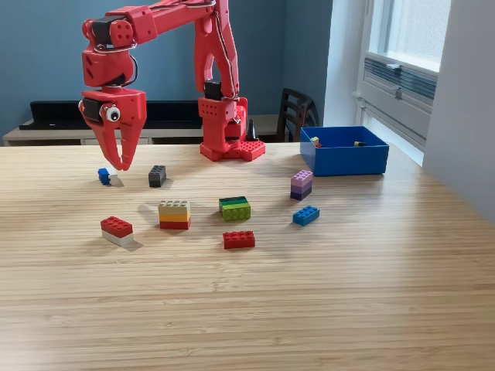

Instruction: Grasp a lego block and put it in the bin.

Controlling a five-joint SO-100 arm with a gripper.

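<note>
My red gripper (121, 161) hangs point-down at the exterior view's left, shut with nothing in it, just above the table. A small blue lego block (104, 175) lies right below and slightly left of its tips, and a black block (157, 175) sits to its right. The blue bin (344, 158) stands at the far right, with a couple of small pieces inside. More blocks are scattered mid-table: a red-and-white stack (117, 230), a tan-yellow-red stack (174, 214), a green one (234, 208), a red one (239, 239), a blue one (305, 216) and a purple stack (302, 185).
The arm's red base (229, 131) is bolted at the table's far edge, between gripper and bin. A dark chair (294, 112) stands behind the table. A wall and window ledge run along the exterior view's right.
</note>
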